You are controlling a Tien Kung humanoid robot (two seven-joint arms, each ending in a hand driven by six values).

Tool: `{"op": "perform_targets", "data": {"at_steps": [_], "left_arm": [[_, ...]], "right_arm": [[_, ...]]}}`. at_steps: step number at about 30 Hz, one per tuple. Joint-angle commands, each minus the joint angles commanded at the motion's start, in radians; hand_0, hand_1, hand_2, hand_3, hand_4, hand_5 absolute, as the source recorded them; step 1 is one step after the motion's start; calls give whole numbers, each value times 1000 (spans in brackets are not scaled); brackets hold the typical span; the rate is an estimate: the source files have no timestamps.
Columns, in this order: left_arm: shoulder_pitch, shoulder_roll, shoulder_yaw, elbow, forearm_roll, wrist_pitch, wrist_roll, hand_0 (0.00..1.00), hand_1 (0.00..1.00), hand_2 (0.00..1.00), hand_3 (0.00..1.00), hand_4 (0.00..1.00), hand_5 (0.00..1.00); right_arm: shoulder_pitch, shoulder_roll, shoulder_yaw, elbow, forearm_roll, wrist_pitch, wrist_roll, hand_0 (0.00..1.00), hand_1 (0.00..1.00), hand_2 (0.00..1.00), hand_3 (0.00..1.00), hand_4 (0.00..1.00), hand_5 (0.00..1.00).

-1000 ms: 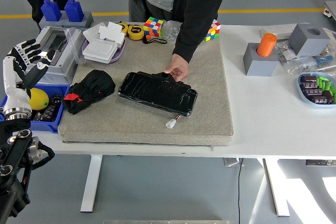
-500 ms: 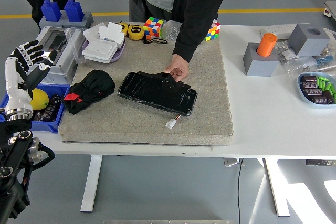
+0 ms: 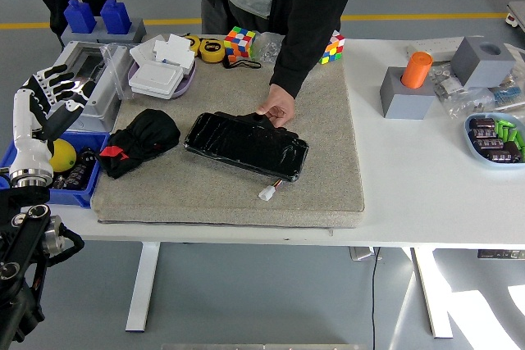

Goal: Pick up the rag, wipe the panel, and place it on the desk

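Note:
A crumpled black rag (image 3: pixel 141 141) with a red tag lies on the left part of the grey mat (image 3: pixel 328 161). A black glossy panel (image 3: pixel 246 143) lies at the mat's middle, a white connector on a wire at its near edge. A person's hand (image 3: pixel 277 107) rests on the panel's far edge. My left hand (image 3: pixel 45 100) is raised at the table's left edge, fingers spread and empty, well left of the rag. My right hand is out of view.
A blue bin (image 3: pixel 57 171) with a yellow ball sits under my left hand. A grey box (image 3: pixel 94 79), a tray of white pads (image 3: pixel 160 71), cubes (image 3: pixel 240 42) and tape stand at the back. Grey blocks (image 3: pixel 408 92) and a parts dish (image 3: pixel 495 137) stand right.
My left hand has shifted slightly to the right, toward the table. The person's hand, the rag and the panel have not moved.

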Motion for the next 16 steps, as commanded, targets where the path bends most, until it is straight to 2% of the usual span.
{"op": "perform_targets", "data": {"at_steps": [5, 16], "left_arm": [[11, 2, 11, 1, -1, 1, -1, 640, 646, 660, 678, 991, 353], [-1, 14, 18, -3, 2, 2, -1, 643, 647, 661, 677, 990, 352]], "right_arm": [[-1, -2, -5, 0, 2, 3, -5, 589, 604, 529, 531, 881, 349], [-3, -5, -7, -3, -4, 16, -25, 596, 607, 533, 532, 887, 358]]}}
